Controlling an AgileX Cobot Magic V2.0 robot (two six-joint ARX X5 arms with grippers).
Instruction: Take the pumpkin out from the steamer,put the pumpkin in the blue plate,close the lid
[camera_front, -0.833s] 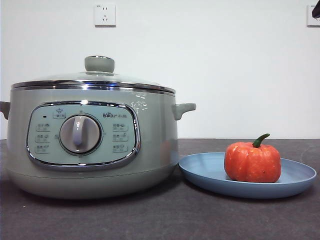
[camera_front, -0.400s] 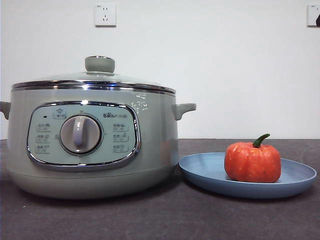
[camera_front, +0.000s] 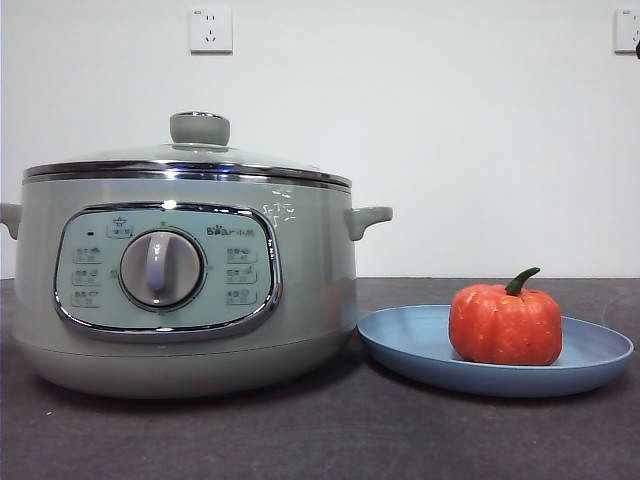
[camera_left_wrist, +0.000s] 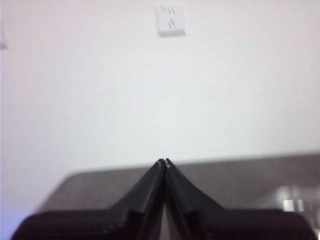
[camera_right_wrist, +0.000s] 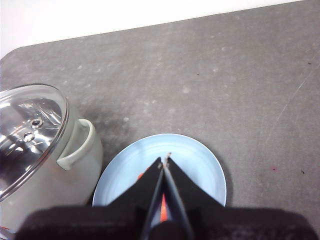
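Observation:
The pumpkin (camera_front: 505, 324) sits upright in the blue plate (camera_front: 590, 350), to the right of the steamer (camera_front: 185, 280). The lid (camera_front: 190, 160) rests on the steamer with its green knob (camera_front: 199, 128) on top. My right gripper (camera_right_wrist: 165, 161) is shut and empty, high above the blue plate (camera_right_wrist: 200, 165). Its jaws hide most of the pumpkin, of which only an orange sliver (camera_right_wrist: 162, 202) shows. The steamer (camera_right_wrist: 75, 160) and the lid (camera_right_wrist: 27, 135) show beside the plate. My left gripper (camera_left_wrist: 164, 161) is shut and empty, raised and facing the wall.
The dark grey table (camera_front: 350, 430) runs in front of the steamer and plate. A white wall with a socket (camera_front: 210, 30) stands behind. A black arm tip (camera_front: 637, 48) shows at the top right corner of the front view.
The black arm tip at the top right corner of the front view has drawn back almost out of the picture. The steamer, lid, plate and pumpkin have not moved.

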